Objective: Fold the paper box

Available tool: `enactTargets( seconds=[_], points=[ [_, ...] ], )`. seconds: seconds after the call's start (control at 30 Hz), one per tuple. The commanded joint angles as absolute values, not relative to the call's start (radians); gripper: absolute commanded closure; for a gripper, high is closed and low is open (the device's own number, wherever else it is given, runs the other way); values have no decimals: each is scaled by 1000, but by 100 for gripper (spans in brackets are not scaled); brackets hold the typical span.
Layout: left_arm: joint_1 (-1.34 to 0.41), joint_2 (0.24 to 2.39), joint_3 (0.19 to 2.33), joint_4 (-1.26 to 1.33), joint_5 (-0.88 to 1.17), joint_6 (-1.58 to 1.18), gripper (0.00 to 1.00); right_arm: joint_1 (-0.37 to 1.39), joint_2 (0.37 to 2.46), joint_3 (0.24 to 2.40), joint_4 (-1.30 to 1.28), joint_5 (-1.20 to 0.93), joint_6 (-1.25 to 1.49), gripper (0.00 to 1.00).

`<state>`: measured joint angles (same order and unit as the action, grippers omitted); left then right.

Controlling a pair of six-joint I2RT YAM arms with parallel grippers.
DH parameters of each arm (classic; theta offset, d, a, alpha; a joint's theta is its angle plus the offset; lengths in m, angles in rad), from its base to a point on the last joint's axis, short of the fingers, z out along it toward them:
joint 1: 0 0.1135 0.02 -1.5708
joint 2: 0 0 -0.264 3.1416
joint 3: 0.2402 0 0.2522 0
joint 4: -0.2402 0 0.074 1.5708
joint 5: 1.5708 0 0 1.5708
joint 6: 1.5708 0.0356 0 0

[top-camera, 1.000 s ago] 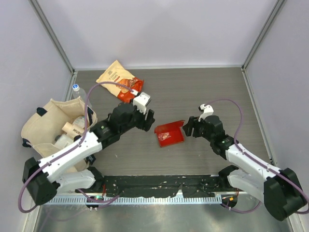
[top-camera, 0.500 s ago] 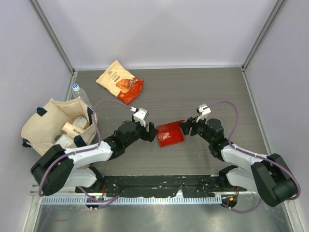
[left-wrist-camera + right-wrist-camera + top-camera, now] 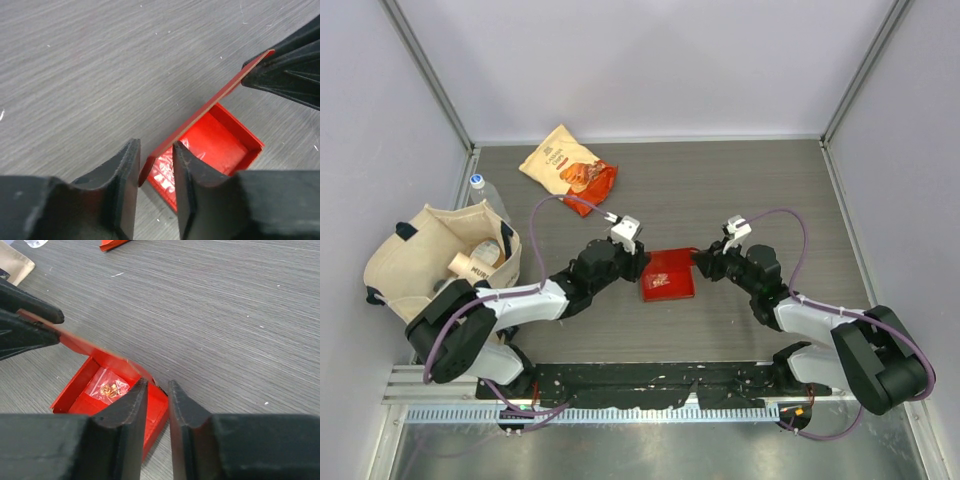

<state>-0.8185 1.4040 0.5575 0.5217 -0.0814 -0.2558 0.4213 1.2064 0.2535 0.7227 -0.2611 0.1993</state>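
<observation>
Left gripper and right gripper each partly open, closing on the paper box raised lid (clear sachet inside). Snack bag at 11 o'clock, tote at 9, both well apart.

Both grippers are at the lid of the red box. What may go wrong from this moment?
1. The paper box has a thin lid that sits between the left gripper and the right gripper at opposite ends; uneven pulling may crease or tear it.
2. The tray itself looks unheld, so it may slide.
3. The clear packet inside may get pinched under the lid.
</observation>
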Motion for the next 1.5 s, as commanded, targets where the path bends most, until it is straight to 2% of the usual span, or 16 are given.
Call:
enactTargets(
  seconds=[0.0, 0.13, 0.33, 0.43, 0.63, 0.87, 0.97, 1.07, 1.17, 1.2, 1.27, 1.33, 1.37, 1.4, 1.43, 1.47],
  points=[
    [-831, 1437, 636, 505, -133, -242, 67, 416, 1200, 265, 795, -288, 202, 76],
    [-860, 1471, 699, 425, -198, -230, 66, 419, 1192, 265, 799, -279, 210, 84],
    [-861, 1457, 730, 324, -189, -256, 49, 417, 1158, 259, 772, -227, 181, 91],
    [-861, 1428, 700, 316, -172, -255, 47, 417, 1154, 253, 775, -218, 183, 94],
    [-850, 1430, 683, 321, -187, -253, 51, 417, 1140, 252, 775, -225, 183, 95],
    [-779, 1479, 736, 325, -51, -267, 47, 417, 1124, 247, 764, -224, 179, 96],
    [-773, 1491, 741, 336, -25, -262, 55, 419, 1126, 247, 762, -225, 179, 96],
    [-770, 1496, 741, 363, -11, -265, 55, 417, 1138, 252, 765, -232, 179, 97],
    [-759, 1505, 765, 342, -17, -268, 49, 417, 1141, 253, 769, -232, 179, 98],
    [-737, 1508, 770, 334, -20, -296, 42, 417, 1141, 256, 767, -230, 181, 98],
    [-681, 1508, 772, 348, 29, -336, 36, 417, 1141, 258, 761, -221, 183, 98],
    [-644, 1517, 744, 441, 96, -398, 32, 417, 1134, 271, 730, -215, 193, 95],
    [-618, 1525, 739, 477, 116, -412, 32, 417, 1129, 278, 715, -204, 207, 89],
    [-612, 1531, 744, 495, 132, -422, 33, 419, 1118, 291, 680, -178, 233, 69],
    [-611, 1549, 753, 503, 132, -423, 34, 419, 1111, 299, 657, -167, 242, 58],
    [-611, 1558, 758, 512, 133, -425, 36, 420, 1105, 305, 634, -152, 247, 54]
  ],
)
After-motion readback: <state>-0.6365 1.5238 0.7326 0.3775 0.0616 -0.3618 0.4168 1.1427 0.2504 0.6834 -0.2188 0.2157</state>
